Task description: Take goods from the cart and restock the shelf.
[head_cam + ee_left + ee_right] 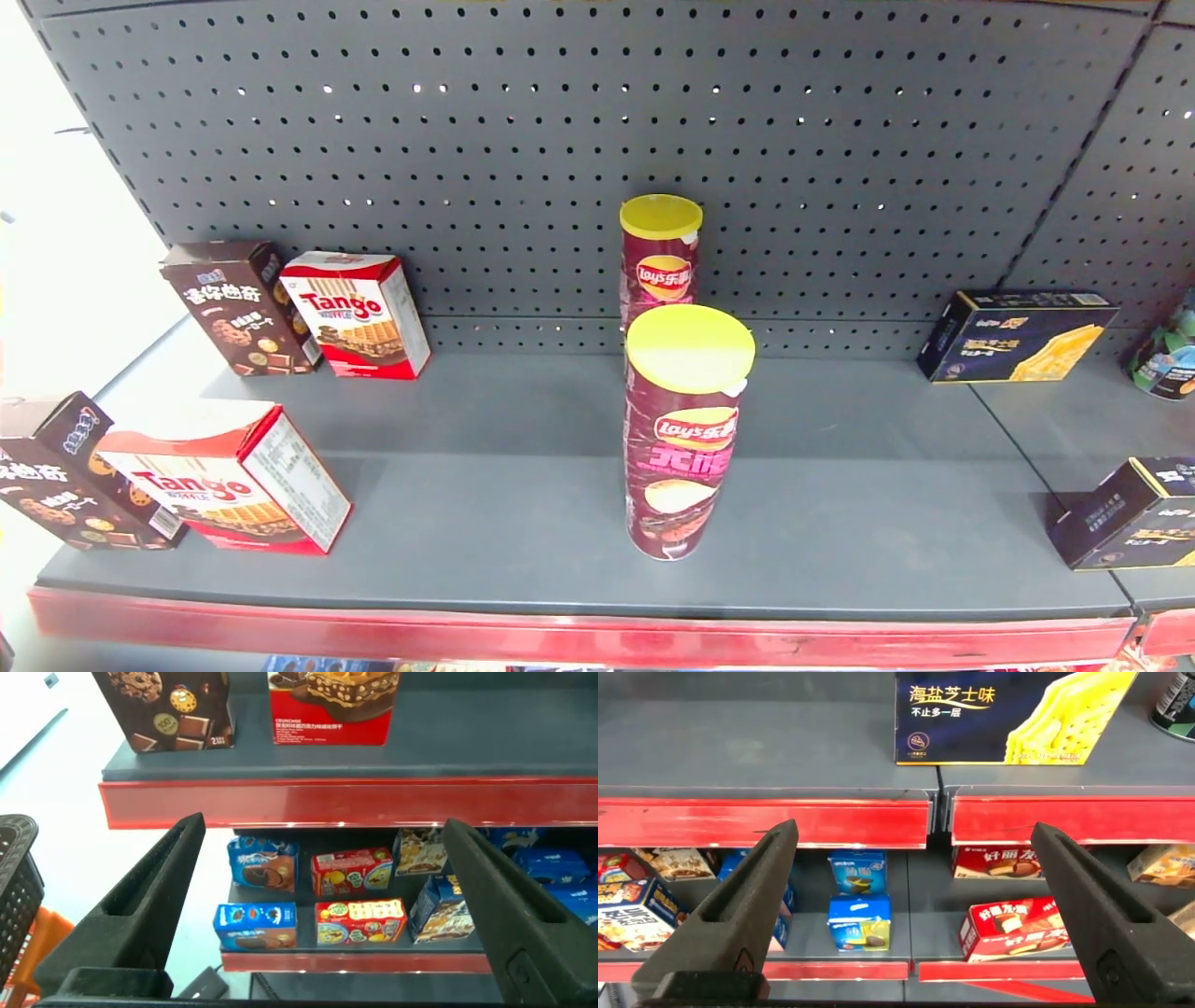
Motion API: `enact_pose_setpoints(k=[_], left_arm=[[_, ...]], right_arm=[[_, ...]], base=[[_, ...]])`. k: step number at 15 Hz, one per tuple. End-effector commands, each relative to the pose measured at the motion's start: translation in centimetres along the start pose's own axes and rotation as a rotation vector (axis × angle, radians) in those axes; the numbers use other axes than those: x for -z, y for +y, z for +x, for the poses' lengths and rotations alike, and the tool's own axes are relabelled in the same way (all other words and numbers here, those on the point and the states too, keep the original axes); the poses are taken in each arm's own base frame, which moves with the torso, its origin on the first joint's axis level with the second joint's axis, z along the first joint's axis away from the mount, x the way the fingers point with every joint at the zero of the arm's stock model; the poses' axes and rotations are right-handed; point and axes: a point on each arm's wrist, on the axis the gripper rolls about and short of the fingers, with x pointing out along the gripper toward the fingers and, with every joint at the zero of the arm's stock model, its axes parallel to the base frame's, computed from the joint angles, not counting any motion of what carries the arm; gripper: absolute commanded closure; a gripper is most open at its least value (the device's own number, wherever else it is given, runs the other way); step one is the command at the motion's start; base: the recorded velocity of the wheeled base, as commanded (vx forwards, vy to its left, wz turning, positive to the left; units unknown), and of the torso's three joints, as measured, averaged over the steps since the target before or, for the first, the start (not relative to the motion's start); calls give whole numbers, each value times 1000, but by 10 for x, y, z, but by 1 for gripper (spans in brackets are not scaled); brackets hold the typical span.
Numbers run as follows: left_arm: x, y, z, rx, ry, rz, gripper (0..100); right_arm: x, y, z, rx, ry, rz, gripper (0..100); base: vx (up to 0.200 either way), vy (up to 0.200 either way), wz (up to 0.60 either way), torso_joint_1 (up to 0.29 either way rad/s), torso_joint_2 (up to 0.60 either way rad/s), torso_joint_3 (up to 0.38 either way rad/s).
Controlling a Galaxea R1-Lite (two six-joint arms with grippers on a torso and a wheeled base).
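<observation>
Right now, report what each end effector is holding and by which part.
Nothing is held. The left end effector and the right end effector both stand open and empty, with no goods between them.

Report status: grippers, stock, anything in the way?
Left gripper open, empty. Right gripper open, empty. Front chip can, rear chip can upright on shelf. Shelf bare beside them, nothing in the way.

Perforated grey back panel (523,140) rises at the far edge of the shelf (485,439). Far left: brown far cookie box (238,308) just beside red far wafer box (359,315), both upright. Near left: near cookie box (56,485) beside near wafer box (229,478). Far right: dark far cracker box (1018,336); near right: near cracker box (1125,513).
</observation>
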Motion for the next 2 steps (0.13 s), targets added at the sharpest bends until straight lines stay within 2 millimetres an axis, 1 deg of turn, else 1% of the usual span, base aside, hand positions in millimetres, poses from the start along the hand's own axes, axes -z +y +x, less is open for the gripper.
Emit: enact_pose_setpoints(k=[1,2], left_arm=[[0,0,0,0,-1,0,0],[0,0,0,0,0,0,0]], right_arm=[[0,0,0,0,1,-1,0],[0,0,0,0,1,-1,0]], base=[[0,0,0,0,0,0],[0,0,0,0,0,0]])
